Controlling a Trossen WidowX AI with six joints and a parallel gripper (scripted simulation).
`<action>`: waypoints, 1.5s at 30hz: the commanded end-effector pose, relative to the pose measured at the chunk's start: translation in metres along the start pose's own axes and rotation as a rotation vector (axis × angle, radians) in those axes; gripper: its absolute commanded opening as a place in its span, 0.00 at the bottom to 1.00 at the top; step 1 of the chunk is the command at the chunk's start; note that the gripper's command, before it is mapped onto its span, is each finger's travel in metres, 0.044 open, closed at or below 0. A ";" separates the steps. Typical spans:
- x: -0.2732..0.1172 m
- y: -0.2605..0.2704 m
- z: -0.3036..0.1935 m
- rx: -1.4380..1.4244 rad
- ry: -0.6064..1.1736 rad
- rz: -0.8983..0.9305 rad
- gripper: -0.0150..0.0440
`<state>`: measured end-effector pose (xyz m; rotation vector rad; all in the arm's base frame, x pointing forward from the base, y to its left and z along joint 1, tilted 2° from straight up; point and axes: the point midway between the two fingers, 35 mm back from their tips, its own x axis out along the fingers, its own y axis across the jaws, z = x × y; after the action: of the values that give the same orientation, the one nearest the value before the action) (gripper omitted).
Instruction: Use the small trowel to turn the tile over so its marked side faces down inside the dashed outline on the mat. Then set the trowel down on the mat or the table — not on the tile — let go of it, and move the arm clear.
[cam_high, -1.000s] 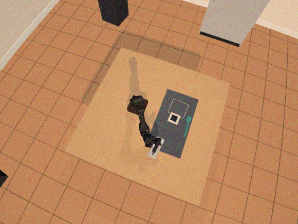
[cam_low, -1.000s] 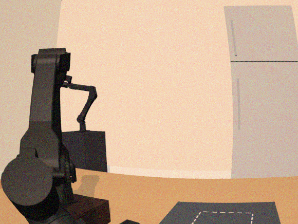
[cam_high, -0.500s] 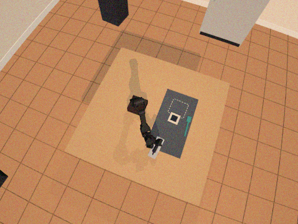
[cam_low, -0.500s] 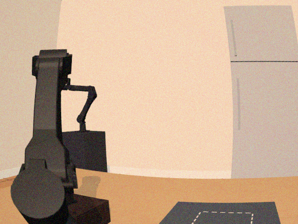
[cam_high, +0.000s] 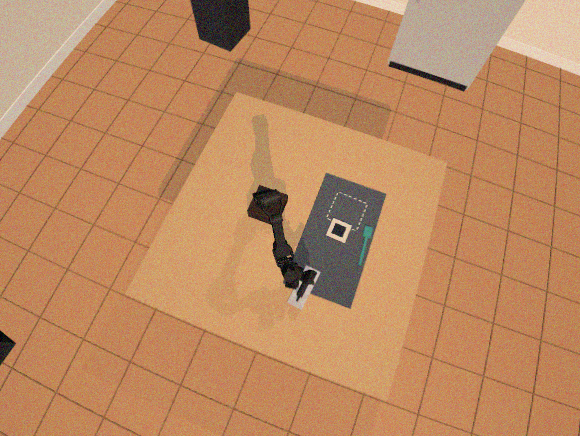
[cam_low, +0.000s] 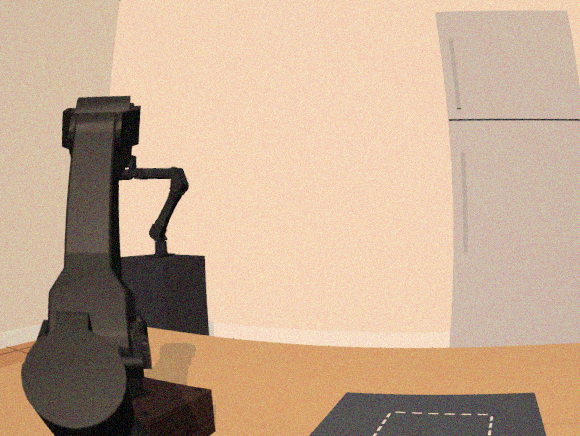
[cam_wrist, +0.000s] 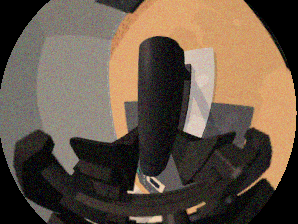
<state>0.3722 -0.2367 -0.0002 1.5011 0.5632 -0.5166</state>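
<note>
The trowel, a pale grey plate (cam_high: 295, 302) (cam_wrist: 204, 90) under a thick black handle (cam_wrist: 160, 80), lies across the near left edge of the dark mat (cam_high: 337, 290) (cam_low: 345, 420). My gripper (cam_high: 308, 280) (cam_wrist: 153, 127) is shut on the black handle. Whether the plate touches the surface cannot be told. The tile (cam_high: 339, 230) (cam_wrist: 155, 183), cream with a dark square on its upper face, lies flat on the mat. It overlaps the near edge of the dashed outline (cam_high: 367, 204) (cam_low: 440, 413). The gripper is outside the exterior view.
A teal long-handled tool (cam_high: 368, 231) with a small square head lies at the mat's right edge, beside the tile. The arm's base (cam_high: 267, 205) stands left of the mat on the wooden table (cam_high: 200, 270). A fridge (cam_low: 510, 200) and a black pedestal (cam_low: 170, 295) with another arm stand beyond.
</note>
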 end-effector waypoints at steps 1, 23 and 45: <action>0.000 0.000 0.001 0.000 -0.004 -0.001 0.35; -0.038 0.047 0.000 0.000 0.000 0.000 0.25; -0.011 0.059 -0.093 -0.058 -0.006 -0.025 0.25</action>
<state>0.3941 -0.1531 0.0452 1.4512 0.6121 -0.5318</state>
